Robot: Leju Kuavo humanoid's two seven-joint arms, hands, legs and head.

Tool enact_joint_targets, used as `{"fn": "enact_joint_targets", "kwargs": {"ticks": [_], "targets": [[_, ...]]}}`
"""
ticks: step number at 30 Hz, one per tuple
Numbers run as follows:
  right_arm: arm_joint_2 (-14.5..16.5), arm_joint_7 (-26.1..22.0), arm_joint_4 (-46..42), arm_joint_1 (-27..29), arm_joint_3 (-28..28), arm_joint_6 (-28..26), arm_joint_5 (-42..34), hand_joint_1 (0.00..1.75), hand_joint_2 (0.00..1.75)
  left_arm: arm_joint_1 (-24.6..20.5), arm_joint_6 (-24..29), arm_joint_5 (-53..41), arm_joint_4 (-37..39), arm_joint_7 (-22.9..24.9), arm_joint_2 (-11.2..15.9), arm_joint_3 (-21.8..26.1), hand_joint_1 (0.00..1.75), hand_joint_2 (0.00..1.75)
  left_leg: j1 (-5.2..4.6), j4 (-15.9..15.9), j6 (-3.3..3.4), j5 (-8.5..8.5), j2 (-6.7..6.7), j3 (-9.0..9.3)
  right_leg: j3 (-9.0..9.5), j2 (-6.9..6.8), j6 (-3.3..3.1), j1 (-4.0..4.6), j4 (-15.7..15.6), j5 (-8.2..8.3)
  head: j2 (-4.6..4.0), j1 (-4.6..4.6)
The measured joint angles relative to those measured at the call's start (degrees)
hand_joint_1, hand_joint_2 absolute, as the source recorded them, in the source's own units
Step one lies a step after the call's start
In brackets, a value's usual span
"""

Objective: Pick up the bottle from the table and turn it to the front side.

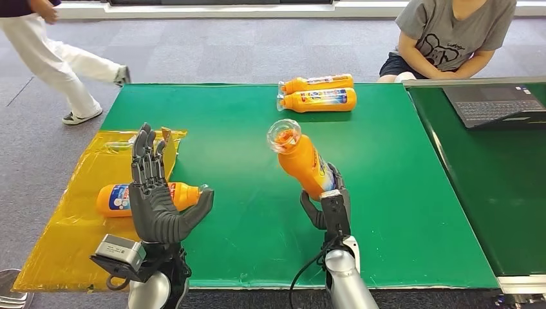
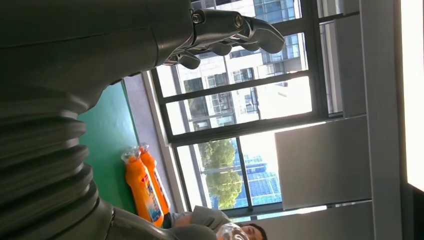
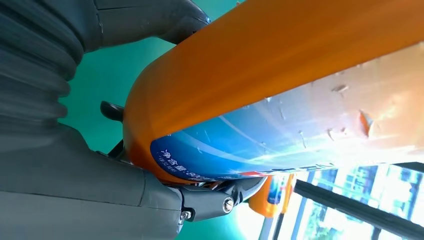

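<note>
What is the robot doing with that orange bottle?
The robot's right hand grips an orange bottle lifted off the green table, tilted with its clear cap up. Its left hand is raised and open. Another bottle lies on the yellow sheet, and two more lie at the far edge.

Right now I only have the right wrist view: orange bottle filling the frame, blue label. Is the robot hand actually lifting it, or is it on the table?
Observer: Lifted. In the head view the right robot hand grips the orange bottle by its base, above the green table, clear cap end tilted up and away.
Operator: Left robot hand?
Observer: Raised, fingers apart, holding nothing.
Operator: Other bottles nearby?
Observer: One lies on the yellow sheet behind the left robot hand; two more lie side by side at the far table edge.
</note>
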Motion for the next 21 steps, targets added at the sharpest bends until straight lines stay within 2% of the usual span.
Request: {"fn": "enact_joint_targets", "kwargs": {"ticks": [21], "targets": [[0.1,0.0,-1.6,0.6,0.2,0.1,-0.9,1.75,1.75,-0.2,0.5,0.0,1.6,-1.0,-0.1,0.0,0.00,1.75,0.00,0.0,0.00,0.00,0.00,-0.03,-0.02,0.00,0.00,0.01,0.0,0.00,0.00,0.00]]}}
